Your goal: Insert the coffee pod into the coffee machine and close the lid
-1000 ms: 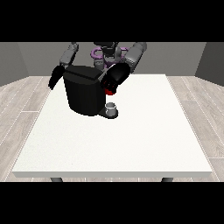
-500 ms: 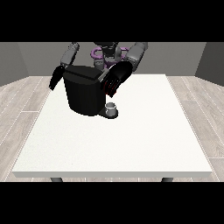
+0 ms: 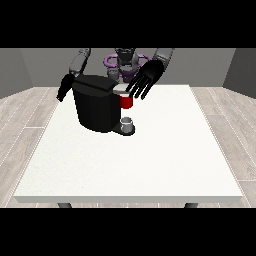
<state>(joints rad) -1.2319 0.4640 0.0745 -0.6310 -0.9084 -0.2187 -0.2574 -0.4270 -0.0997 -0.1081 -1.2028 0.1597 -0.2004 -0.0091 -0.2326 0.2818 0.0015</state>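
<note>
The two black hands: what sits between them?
In the front view, the black coffee machine stands between the hand at the view's left and the hand at the view's right.

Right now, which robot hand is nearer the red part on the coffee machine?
Left. The robot hand at the view's right is spread open just above the red part; the other robot hand hangs beyond the coffee machine.

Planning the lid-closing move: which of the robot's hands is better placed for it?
Likely its left, the hand at the view's right: fingers spread, it hovers by the coffee machine's brewing head. The other hand hangs behind the machine's far side.
</note>
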